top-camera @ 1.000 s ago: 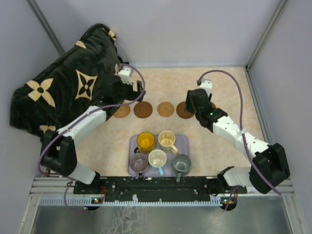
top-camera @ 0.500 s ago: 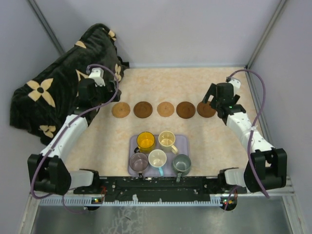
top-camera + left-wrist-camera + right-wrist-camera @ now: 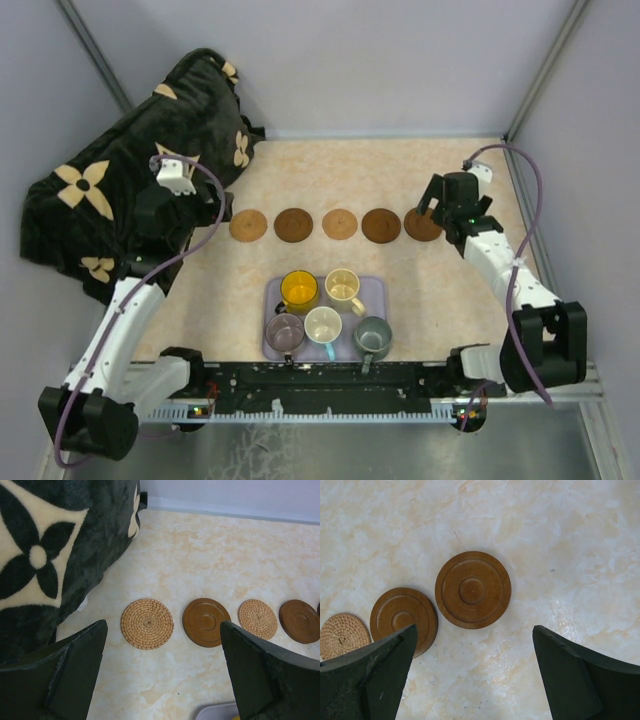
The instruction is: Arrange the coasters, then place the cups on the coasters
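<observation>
Five round coasters lie in a row across the table: woven [image 3: 248, 225], dark wood [image 3: 294, 225], woven [image 3: 340, 223], dark wood [image 3: 381, 225] and dark wood [image 3: 423, 225]. Five cups stand on the lavender tray [image 3: 376, 291]: yellow [image 3: 299, 289], cream [image 3: 342, 286], mauve [image 3: 284, 331], white with a blue handle [image 3: 323, 325] and grey-green [image 3: 372, 335]. My left gripper [image 3: 200, 212] hangs open left of the row, by the blanket; its wrist view shows the leftmost woven coaster [image 3: 147, 624] ahead of the empty jaws [image 3: 162, 680]. My right gripper [image 3: 432, 205] is open above the rightmost coaster [image 3: 473, 590], holding nothing.
A black blanket with cream flower shapes [image 3: 130, 170] is heaped over the back left corner, close to my left arm. Grey walls close the table at the back and on both sides. The tray's corner [image 3: 215, 712] shows at the bottom of the left wrist view.
My left arm has pulled back leftward from the row to the blanket's edge. My right gripper moved right off the fourth coaster and opened, leaving the fifth coaster lying in view.
</observation>
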Tool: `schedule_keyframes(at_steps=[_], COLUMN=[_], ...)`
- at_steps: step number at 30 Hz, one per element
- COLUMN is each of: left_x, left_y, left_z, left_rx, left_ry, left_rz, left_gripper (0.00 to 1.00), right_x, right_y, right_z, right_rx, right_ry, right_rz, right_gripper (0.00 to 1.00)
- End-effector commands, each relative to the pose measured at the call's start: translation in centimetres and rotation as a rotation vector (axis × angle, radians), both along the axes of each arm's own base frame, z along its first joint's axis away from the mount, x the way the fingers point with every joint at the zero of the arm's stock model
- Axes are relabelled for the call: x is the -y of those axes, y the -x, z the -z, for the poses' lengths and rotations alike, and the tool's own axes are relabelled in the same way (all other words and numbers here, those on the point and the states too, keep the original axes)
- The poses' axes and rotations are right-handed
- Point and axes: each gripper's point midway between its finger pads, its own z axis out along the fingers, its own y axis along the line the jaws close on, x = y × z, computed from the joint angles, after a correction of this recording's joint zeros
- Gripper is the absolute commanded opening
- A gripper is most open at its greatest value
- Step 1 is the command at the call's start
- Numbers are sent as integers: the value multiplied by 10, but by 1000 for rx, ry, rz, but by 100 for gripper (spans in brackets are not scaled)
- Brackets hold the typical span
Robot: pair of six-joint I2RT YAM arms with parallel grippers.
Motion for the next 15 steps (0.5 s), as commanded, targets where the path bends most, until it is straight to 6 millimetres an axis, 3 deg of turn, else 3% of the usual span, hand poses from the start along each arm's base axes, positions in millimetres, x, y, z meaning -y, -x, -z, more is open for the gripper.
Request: schedule_keyframes(at_steps=[1,6,15], left_x=[-9,-19,-19], left_y=[17,32,50], left_z=[2,-1,6], left_rx=[18,52,-59], left_ry=[-6,6,53], left_rz=[-37,-84,-101], left_gripper=[100,100,100], right_x=[-1,10,20], right_y=[-12,3,51], right_z=[-21,-36,-63], right_rx=[33,74,131], right_ry=[-4,45,44], right_rz=[-15,0,25], right_gripper=[99,99,99])
